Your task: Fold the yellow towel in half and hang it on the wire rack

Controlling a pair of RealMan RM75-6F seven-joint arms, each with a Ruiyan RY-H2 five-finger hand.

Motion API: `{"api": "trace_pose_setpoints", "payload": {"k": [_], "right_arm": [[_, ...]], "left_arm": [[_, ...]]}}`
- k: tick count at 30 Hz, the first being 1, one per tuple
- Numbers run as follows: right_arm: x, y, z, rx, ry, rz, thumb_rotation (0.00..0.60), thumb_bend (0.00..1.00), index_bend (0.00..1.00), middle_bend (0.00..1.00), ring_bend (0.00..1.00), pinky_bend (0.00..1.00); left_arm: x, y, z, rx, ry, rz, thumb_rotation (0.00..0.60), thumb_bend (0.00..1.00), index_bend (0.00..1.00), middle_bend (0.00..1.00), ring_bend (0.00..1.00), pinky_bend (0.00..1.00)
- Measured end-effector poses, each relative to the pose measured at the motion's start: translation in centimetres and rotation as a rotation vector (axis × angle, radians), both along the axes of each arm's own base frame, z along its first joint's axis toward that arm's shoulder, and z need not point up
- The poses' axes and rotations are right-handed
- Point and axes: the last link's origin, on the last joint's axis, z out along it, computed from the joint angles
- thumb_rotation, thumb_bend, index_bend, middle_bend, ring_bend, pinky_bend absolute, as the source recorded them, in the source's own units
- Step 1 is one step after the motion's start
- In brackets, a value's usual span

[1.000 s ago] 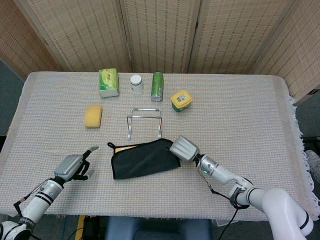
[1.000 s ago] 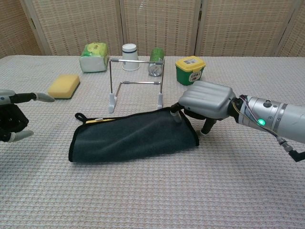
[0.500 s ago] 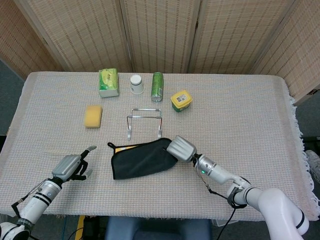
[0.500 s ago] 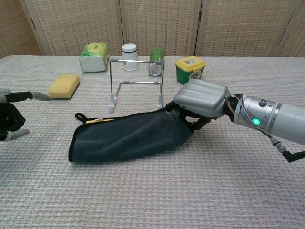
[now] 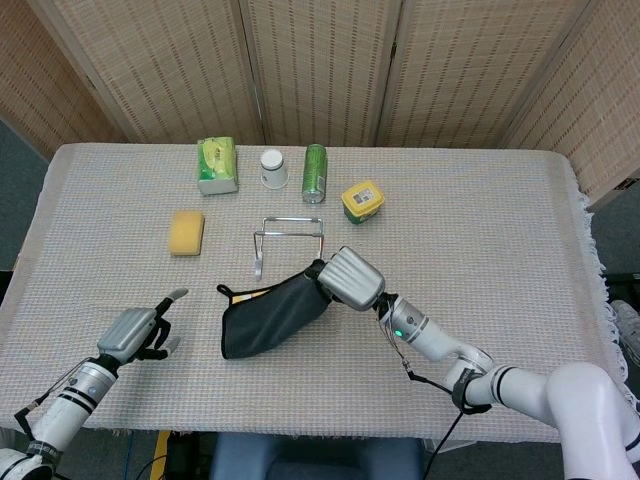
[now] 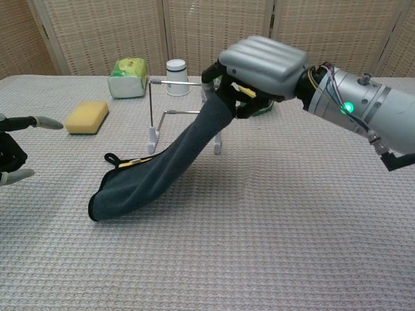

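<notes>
The folded towel [image 5: 270, 315] [image 6: 162, 170] shows its dark grey side, with a yellow edge and a loop at its left end. My right hand [image 5: 346, 277] [image 6: 258, 65] grips its right end and holds that end raised, while the left end still lies on the table. The wire rack [image 5: 289, 243] [image 6: 185, 110] stands just behind the towel, and the lifted end hangs level with its top bar. At the table's left front edge, my left hand [image 5: 135, 329] [image 6: 16, 149] is open and holds nothing.
Behind the rack stand a green tissue pack [image 5: 217, 164], a white cup [image 5: 273, 168], a green can [image 5: 315, 172] and a yellow-lidded green tub [image 5: 362, 200]. A yellow sponge [image 5: 186, 231] lies to the rack's left. A woven cloth [image 5: 480, 250] covers the table.
My right hand has closed on the towel's right end and lifted it up and back toward the rack. The left hand drew slightly back to the left.
</notes>
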Motion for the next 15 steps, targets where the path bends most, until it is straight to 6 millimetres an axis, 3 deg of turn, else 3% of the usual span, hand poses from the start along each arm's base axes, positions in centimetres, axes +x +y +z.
{"api": "trace_pose_setpoints", "payload": {"k": [7, 15], "right_arm": [[5.6, -0.5, 4.6, -0.11, -0.076, -0.034, 0.6, 0.57, 0.62, 0.85, 0.95, 1.0], [9.4, -1.8, 8.1, -0.196, -0.093, -0.1, 0.6, 0.57, 0.62, 0.86, 0.95, 1.0]], "left_arm": [[0.0, 0.2, 0.3, 0.007, 0.002, 0.0, 0.6, 0.47, 0.07, 0.83, 0.8, 0.94], [-0.2, 0.2, 0.8, 0.063, 0.017, -0.029, 0.6, 0.47, 0.08, 0.83, 0.8, 0.94]]}}
